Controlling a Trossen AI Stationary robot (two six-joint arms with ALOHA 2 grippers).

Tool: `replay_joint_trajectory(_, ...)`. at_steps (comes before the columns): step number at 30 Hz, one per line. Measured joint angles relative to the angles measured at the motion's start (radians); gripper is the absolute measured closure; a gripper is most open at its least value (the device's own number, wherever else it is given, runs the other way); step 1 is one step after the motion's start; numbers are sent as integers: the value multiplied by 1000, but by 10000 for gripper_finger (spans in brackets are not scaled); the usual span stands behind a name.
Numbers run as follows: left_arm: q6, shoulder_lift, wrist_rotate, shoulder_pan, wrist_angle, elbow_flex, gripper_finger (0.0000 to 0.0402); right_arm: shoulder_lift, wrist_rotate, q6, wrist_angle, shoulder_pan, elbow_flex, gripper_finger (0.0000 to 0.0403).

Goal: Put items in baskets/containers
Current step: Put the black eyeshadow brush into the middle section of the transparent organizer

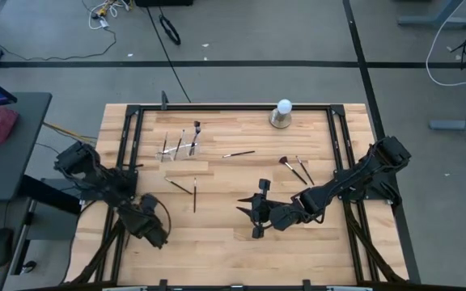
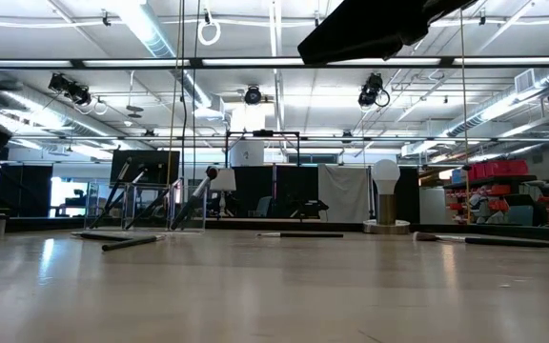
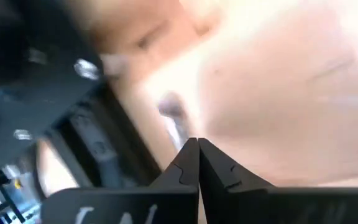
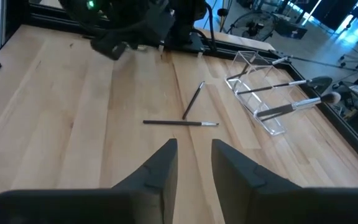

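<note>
Table (image 1: 314,242): wooden slats, being framed by black rails.
Room: grey floor, cables being trailed along the top of the frame.
Right gripper (image 1: 251,212): being held open, empty, centre.
Left gripper (image 3: 197,146): being kept closed, empty, lower left.

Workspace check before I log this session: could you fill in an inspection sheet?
Surface: wooden table, black frame around it.
Job's things: clear holder with brushes standing in it; two crossed brushes near it; one brush mid-table; two brushes towards the right.
Clutter: white ball on a grey base at the far edge.
Grippers: left gripper shut, at the table's left edge; right gripper open, above mid-table, facing the crossed brushes.
Cables: several loose on the floor beyond the table.
Surroundings: workshop hall with ceiling lights; no person seen.
</note>
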Motion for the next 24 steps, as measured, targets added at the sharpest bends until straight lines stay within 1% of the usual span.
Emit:
replay_joint_trajectory(2,3,-4,-51,0,-61,43,401,0,0,-2,0,-2,0,303)
replay_joint_trajectory(4,0,-9,-110,0,-53,99,400,0,0,-5,5,-3,0,303)
replay_joint_trajectory(6,-2,-13,-147,0,-87,136,397,0,0,-9,14,-6,0,303)
replay_joint_trajectory(9,-8,-12,-167,-20,-76,171,389,0,0,-14,19,-7,0,303)
replay_joint_trajectory(11,-21,-13,-161,-48,-71,176,374,0,0,-19,21,-7,0,303)
replay_joint_trajectory(14,-88,-13,-160,-103,-3,177,333,0,0,-21,21,-7,0,303)
replay_joint_trajectory(17,-210,-12,-186,-177,37,177,276,0,0,-21,20,-9,0,303)
replay_joint_trajectory(19,-290,-13,-257,-240,71,177,236,0,0,-26,21,-9,0,303)
replay_joint_trajectory(21,-370,-10,-351,-303,87,178,201,0,0,-32,21,-9,0,303)
replay_joint_trajectory(22,-404,-4,-401,-332,88,178,187,0,0,-32,21,-9,0,303)
replay_joint_trajectory(24,-435,25,-503,-384,102,178,171,0,-1,-32,20,-9,0,303)
